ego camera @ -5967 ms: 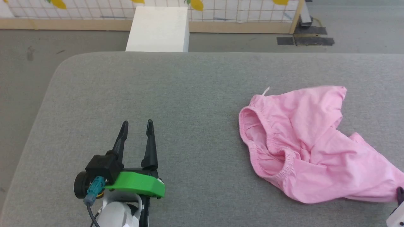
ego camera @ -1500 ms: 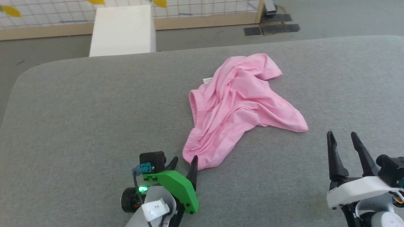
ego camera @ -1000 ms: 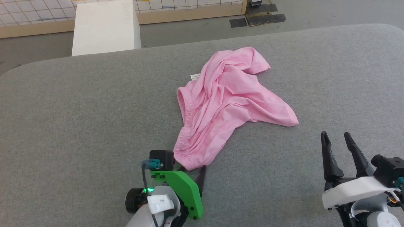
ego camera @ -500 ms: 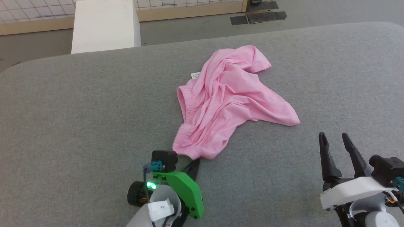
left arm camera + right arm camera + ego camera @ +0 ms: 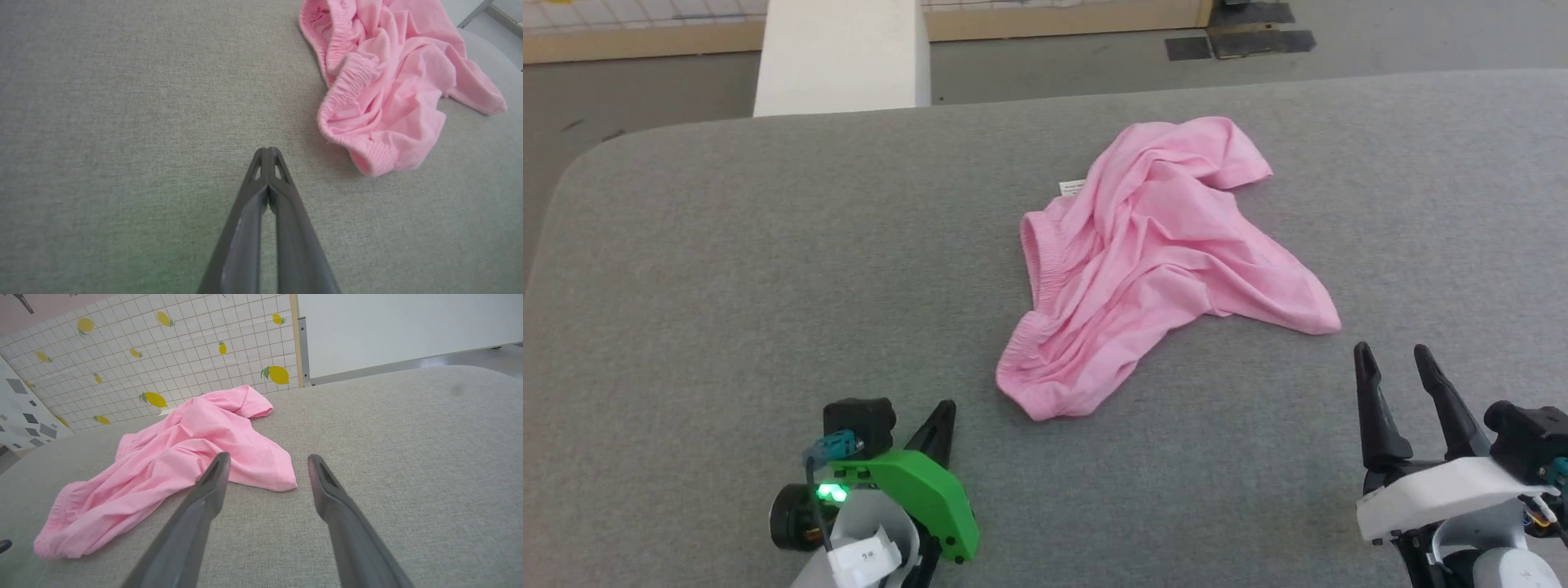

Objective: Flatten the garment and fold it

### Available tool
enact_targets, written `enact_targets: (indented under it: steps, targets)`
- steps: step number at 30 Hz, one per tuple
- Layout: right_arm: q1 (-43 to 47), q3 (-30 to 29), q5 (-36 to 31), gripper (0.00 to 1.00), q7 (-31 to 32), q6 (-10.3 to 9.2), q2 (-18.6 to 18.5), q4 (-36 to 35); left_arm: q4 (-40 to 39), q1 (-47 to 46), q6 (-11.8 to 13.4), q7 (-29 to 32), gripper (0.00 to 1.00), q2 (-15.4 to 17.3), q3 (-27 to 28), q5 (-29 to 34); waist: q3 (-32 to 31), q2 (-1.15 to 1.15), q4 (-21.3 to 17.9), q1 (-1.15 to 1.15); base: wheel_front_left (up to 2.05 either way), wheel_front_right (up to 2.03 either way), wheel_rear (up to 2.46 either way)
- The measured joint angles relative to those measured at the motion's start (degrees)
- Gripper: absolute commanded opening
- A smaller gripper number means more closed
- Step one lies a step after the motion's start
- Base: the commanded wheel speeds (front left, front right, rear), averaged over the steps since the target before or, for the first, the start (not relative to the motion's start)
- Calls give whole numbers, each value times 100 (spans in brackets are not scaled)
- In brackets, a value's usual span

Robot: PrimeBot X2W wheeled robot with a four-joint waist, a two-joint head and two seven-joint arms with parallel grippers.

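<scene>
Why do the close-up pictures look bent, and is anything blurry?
Head view: even light, sharp, faint shadow under the shorts. Left wrist view: closed fingers blur near the lens, green tint on the table beside them. Right wrist view: wide lens seems to bow the table's far edge; open fingers look soft.

Green-shelled left end effector [image 5: 943,410], white-shelled right end effector [image 5: 1390,351] (long dark fingers [image 5: 1372,408])

No writing can be read. The small white label [image 5: 1072,187] at the far waistband end of the pink shorts [image 5: 1152,261] bears print too small to read; likewise the white tag [image 5: 863,557] on the left arm [image 5: 872,513].
</scene>
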Motion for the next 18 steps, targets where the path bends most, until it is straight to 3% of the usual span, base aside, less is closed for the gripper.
enact_targets:
  steps: [1, 2, 11, 18]
  targets:
    - [0, 5, -1, 100, 9, -1, 1, -2, -55, 15, -2, -1, 83, -5, -25, 0, 8, 0, 29, 0, 0, 0, 0]
    - [-1, 10, 0, 100, 31, 0, 1, -2, -97, 17, -15, -1, 100, -30, -64, -7, 17, 0, 54, 0, 0, 0, 0]
    - [-60, 98, -1, 100, 58, 0, 4, -5, 129, -197, -457, 265, 100, -458, -492, -270, 87, 0, 7, 0, 0, 0, 0]
    - [-92, 138, 18, 100, 54, 0, 4, 26, 486, -475, -454, 335, 100, -491, -493, -274, 128, 0, -238, 0, 0, 0, 0]
